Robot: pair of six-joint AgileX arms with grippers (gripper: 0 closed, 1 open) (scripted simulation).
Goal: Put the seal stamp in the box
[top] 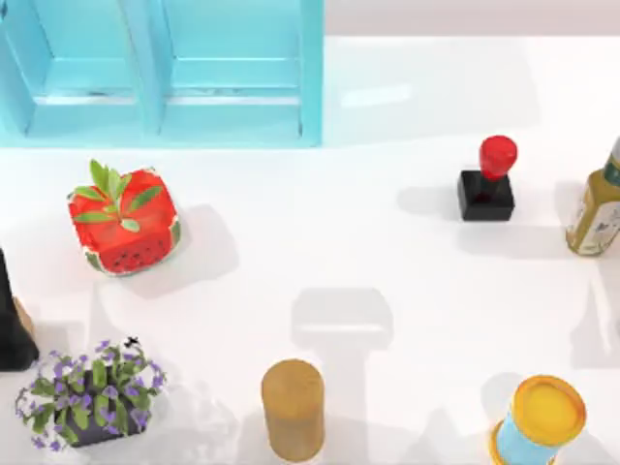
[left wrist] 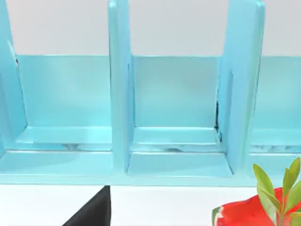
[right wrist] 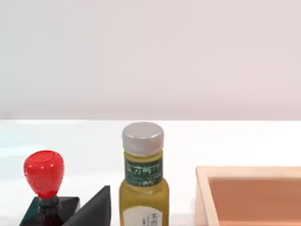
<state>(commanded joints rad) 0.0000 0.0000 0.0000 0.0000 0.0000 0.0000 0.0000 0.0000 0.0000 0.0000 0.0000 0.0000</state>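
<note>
One black-based, red-knobbed seal stamp point(top: 487, 181), upright, right of one light-blue divided box point(top: 310, 73); one olive-yellow bottle point(top: 599, 208) adjacent. Pincer state: cannot tell.

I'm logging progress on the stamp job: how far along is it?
Nothing looks done yet. The seal stamp stands upright on the table's right side, beside the olive-yellow bottle, with no hand on it. The box sits at the far left, and the compartments seen from the left wrist view hold nothing. In hand: nothing. Left: grasping the stamp, carrying it across the table and setting it in a compartment.
</note>
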